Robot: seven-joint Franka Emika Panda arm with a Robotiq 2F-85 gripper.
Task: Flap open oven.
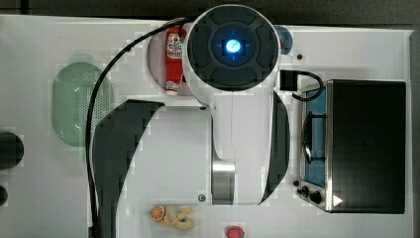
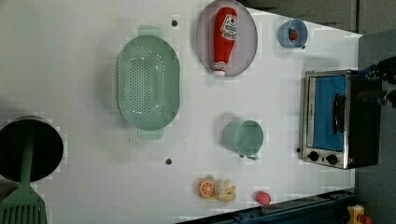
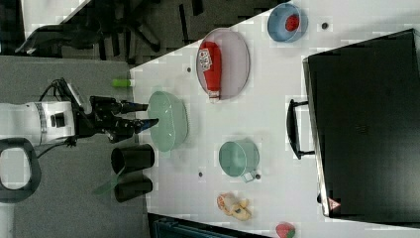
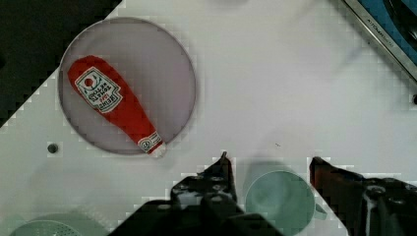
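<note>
The oven (image 1: 366,144) stands at the top view's right end of the white table, black on top with a silver front frame. Its blue glass door (image 2: 329,112) is shut, with the dark bar handle (image 3: 292,130) across it and two black knobs (image 2: 322,157) beside it. My gripper (image 3: 146,114) hangs high above the table, open, with nothing between its fingers. In the wrist view the gripper (image 4: 270,164) is over a green cup (image 4: 280,196), well away from the oven's corner (image 4: 388,29).
A green colander (image 2: 148,83), a plate (image 2: 245,51) with a red ketchup bottle (image 2: 224,39), a blue bowl (image 2: 293,32) and the green cup (image 2: 243,137) share the table. Toy food (image 2: 215,189) lies near one edge. A black pot (image 2: 28,149) holds a green spatula.
</note>
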